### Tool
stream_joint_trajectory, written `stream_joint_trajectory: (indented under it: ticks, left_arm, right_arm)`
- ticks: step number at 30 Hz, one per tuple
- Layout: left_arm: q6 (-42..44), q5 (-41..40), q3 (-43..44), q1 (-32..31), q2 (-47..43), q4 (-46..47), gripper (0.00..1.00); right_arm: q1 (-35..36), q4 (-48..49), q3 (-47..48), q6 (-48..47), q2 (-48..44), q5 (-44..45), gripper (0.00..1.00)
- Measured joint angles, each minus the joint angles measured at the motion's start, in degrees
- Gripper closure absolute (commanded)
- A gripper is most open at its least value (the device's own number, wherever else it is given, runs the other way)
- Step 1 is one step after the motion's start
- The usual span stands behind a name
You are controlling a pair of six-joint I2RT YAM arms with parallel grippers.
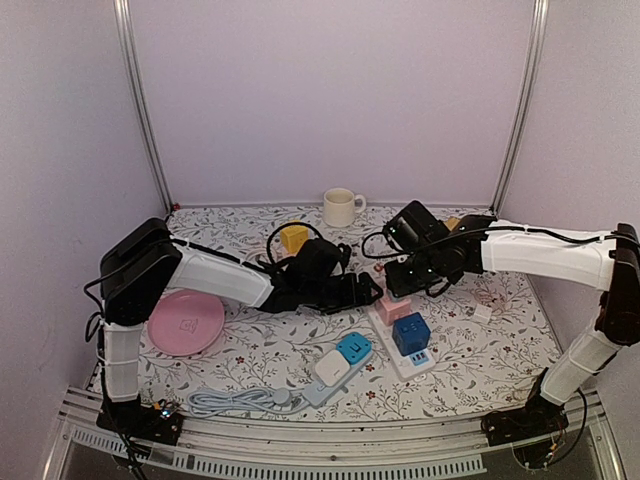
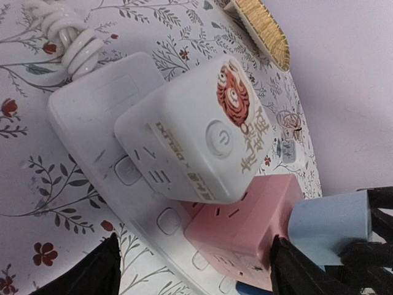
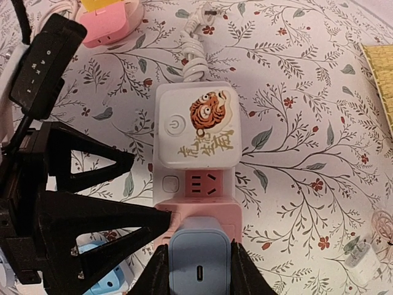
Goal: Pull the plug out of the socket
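Right gripper (image 3: 198,273): clamped shut on pale blue plug (image 3: 198,246), bottom centre of right wrist view. Plug at near face of pink socket cube (image 3: 196,184), mid-frame, on white power strip (image 2: 80,117) on floral desk (image 3: 295,74), just below white tiger cube (image 3: 195,126). Left gripper (image 3: 149,192): wide open, holding nothing, tips aimed at strip's left edge, lower one at pink cube's corner; contact unclear. Reads as grasp made, pull already under way. Next likely calls for keeping the draw straight along the prongs, away from the cube, toward bottom of frame, with left pinning cube or strip down. Otherwise risks dragging the whole strip along.
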Motion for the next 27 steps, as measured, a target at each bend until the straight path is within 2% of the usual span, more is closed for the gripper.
stream_joint_trajectory:
  ticks: [7,16,20,23,27]
  left_arm:
    - [-0.04,-0.15,0.0,0.0,0.46,0.59,0.16]
    - [0.22,-0.13,0.02,0.0,0.48,0.61,0.16]
    - [1.73,-0.33,1.09,0.0,0.42,-1.01,0.16]
    - [3.13,-0.48,2.05,-0.02,0.26,-2.97,0.16]
    - [5.11,-1.03,2.36,-0.13,-1.57,-6.36,0.16]
  right_arm:
    - [0.04,1.57,2.73,-0.61,-0.02,1.77,0.96]
    - [-1.92,2.73,0.94,-0.63,-2.01,2.36,0.96]
    - [-6.71,4.74,-4.39,-0.59,-7.52,0.9,0.96]
    - [-13.2,7.89,-10.64,-0.52,-13.44,-2.73,0.96]
    - [-19.02,11.74,-15.76,-0.5,-16.09,-7.21,0.96]
